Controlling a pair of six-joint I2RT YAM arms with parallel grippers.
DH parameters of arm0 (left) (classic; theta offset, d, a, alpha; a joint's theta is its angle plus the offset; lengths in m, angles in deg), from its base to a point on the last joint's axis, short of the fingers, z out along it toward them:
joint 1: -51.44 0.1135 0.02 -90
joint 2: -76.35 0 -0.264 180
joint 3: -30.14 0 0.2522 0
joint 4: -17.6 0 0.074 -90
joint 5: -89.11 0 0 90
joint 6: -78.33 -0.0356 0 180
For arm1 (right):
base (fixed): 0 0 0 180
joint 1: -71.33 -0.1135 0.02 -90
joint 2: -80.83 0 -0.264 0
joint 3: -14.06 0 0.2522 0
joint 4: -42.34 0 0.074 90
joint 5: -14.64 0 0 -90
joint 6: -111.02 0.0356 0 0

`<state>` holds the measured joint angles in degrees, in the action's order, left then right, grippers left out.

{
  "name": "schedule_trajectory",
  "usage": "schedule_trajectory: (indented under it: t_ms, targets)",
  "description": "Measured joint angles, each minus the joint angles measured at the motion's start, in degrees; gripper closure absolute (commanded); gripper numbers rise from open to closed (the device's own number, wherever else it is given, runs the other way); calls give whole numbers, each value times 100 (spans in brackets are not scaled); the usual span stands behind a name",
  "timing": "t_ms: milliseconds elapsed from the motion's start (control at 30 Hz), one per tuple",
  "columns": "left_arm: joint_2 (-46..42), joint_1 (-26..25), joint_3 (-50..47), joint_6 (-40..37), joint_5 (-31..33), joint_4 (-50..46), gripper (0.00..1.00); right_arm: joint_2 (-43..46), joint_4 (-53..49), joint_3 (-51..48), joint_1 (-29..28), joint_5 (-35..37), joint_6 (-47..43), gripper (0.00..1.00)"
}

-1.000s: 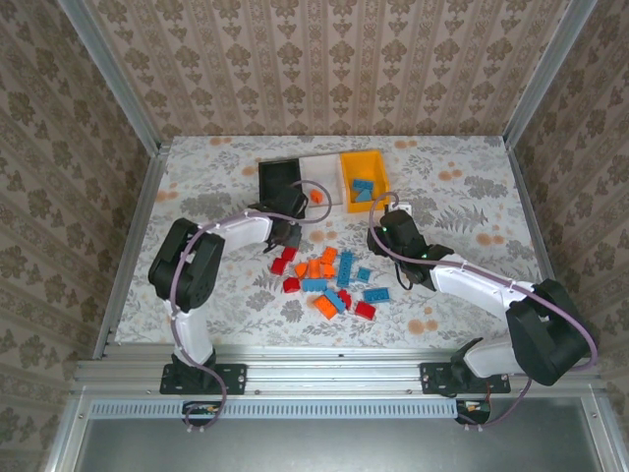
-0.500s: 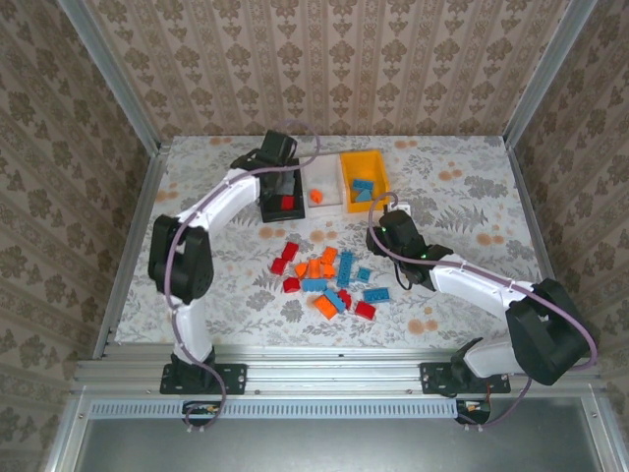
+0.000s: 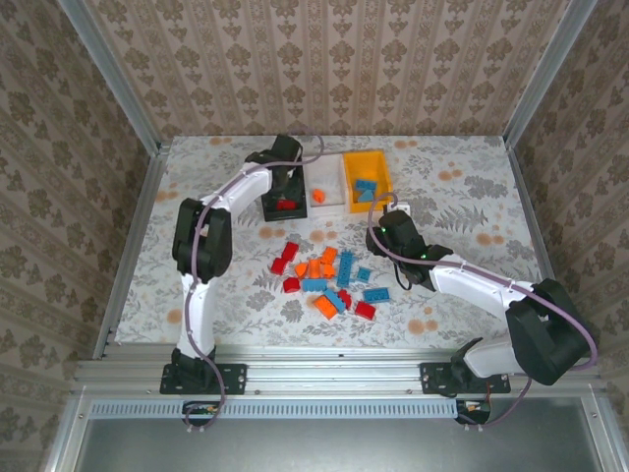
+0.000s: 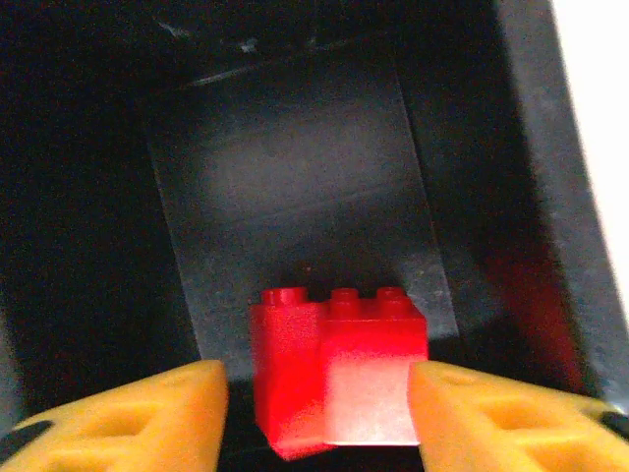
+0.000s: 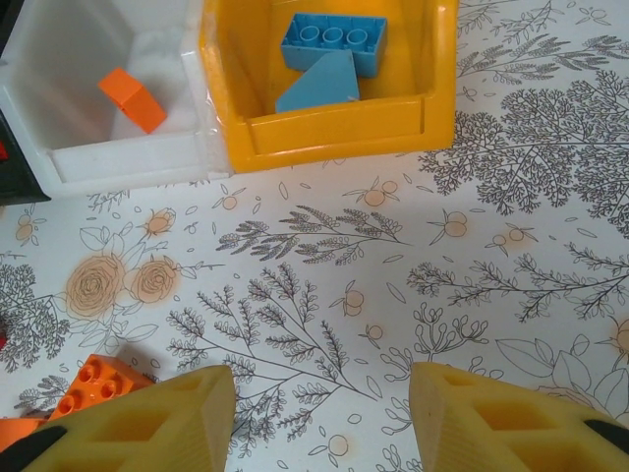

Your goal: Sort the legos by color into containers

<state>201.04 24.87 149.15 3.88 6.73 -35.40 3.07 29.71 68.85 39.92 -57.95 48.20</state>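
A red lego (image 4: 339, 369) sits low in the black container (image 4: 295, 177), between my left gripper's (image 4: 319, 393) parted yellow fingers. There is a gap on the brick's left side. From above, the left gripper (image 3: 287, 189) hangs over the black container (image 3: 270, 208), and the red lego (image 3: 286, 205) shows inside it. My right gripper (image 5: 319, 403) is open over bare cloth with nothing between its fingers, just short of the yellow container (image 5: 334, 133). That container holds two blue legos (image 5: 334, 41). The white container (image 5: 128, 162) holds one orange lego (image 5: 131, 98).
A loose pile of red, orange and blue legos (image 3: 329, 280) lies mid-table between the arms. The right gripper (image 3: 384, 220) is near the yellow container (image 3: 346, 172) and the white container (image 3: 324, 182). An orange brick (image 5: 93, 383) lies by the right gripper's left finger.
The left arm swung from the pile up to the black container with a red lego, and its jaws have parted. The right arm has barely moved.
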Motion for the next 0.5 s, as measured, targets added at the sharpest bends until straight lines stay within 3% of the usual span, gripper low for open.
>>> schedule_trajectory:
  t_ms: [233,400,500]
  targets:
    - [-1377,0,-852,59,-295,184,24,-55,2,13,-262,74,-105,48]
    - [-3906,-2,-2863,337,-713,1019,0,-588,-57,304,-560,79,-133,44]
    - [-5506,57,-4391,658,-949,1534,0,-774,-216,474,-754,22,-94,41]
